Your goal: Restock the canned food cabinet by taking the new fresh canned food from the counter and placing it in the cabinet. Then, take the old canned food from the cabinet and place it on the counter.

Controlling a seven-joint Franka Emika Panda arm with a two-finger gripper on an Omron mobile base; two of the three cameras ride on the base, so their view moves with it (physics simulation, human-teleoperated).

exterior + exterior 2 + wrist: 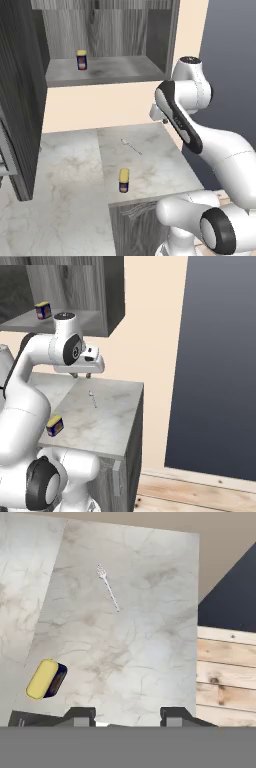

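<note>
Gripper: jaws spread wide, holding nothing, hovering above the counter.
Fresh can: on the counter's near edge.
Old can: on the cabinet shelf.
Advice: descend centred over the fresh can, avoiding the fork.

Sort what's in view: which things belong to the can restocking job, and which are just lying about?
Job: can on the counter, can in the cabinet, cabinet, counter, open claw above the counter.
Lying about: fork on the counter.
</note>
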